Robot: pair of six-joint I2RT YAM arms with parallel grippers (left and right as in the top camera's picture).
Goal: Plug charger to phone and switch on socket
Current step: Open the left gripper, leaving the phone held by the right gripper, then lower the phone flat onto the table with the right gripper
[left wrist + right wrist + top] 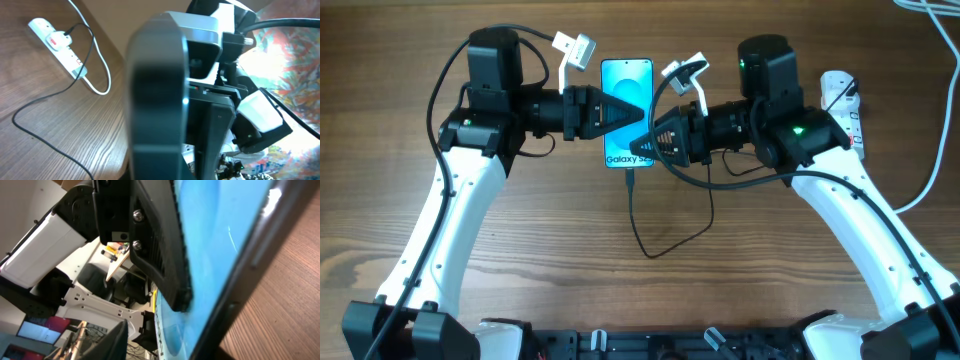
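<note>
Left gripper point(638, 112) and right gripper point(642, 148) meet at the phone point(626, 82), above the far middle of the table point(620, 310).

The phone is held up in the air, screen up. The left gripper reaches onto it from the left and the right gripper from the right, with one black finger pad point(160, 255) against the blue screen. The left jaws are clamped on the phone; the right jaws are still apart and closing. The charger point(632, 205) meets the phone's near end, loops nearer, then runs right toward the socket point(842, 95) at the far right.

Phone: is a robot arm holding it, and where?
Yes, the left gripper holds it up above the far middle of the table. A finger of the right gripper presses on the phone screen; the left gripper is clamped on it, and the right is still closing.
</note>
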